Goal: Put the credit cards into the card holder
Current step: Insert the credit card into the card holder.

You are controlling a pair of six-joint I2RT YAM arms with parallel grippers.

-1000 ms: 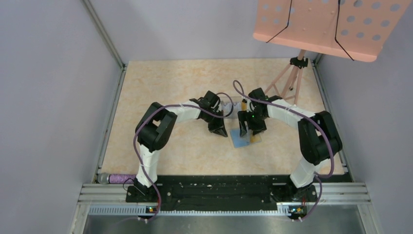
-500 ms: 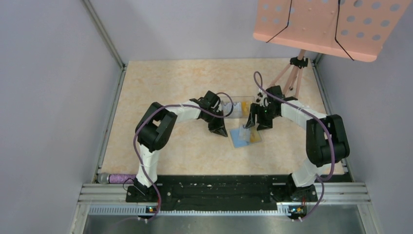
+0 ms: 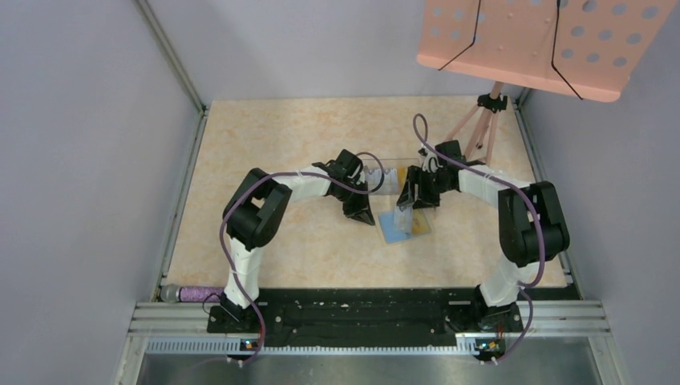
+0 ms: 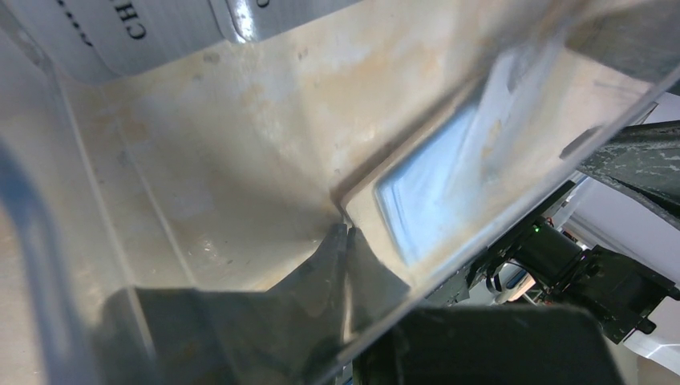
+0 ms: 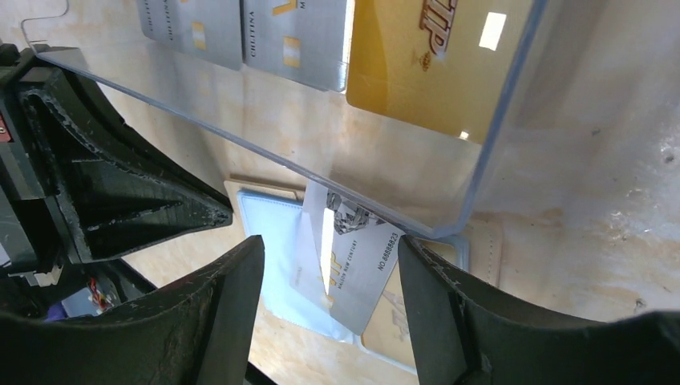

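Observation:
The card holder (image 3: 394, 230) lies open on the table, blue-grey lining (image 5: 269, 228) up. A silvery credit card (image 5: 361, 265) leans tilted in it, over a yellow one (image 5: 393, 325). My right gripper (image 5: 329, 243) hovers open just above, the silvery card showing in the gap between its fingers. Behind it, a clear tray (image 3: 383, 170) holds two silvery cards (image 5: 293, 36) and a gold card (image 5: 429, 68). My left gripper (image 4: 346, 230) is shut, its tips down at the holder's left corner (image 4: 361, 200), seen through the clear tray. My left gripper (image 3: 362, 215) sits left of the holder.
A pink perforated music stand (image 3: 545, 40) on a tripod (image 3: 475, 132) stands at the back right, close to my right arm. Metal rails (image 3: 180, 200) edge the table on both sides. A purple object (image 3: 192, 293) lies at the near left corner.
My right gripper has pulled back from over the holder toward the tray, leaving the silvery card leaning in the holder, and its jaws have narrowed a little. The left arm has not moved.

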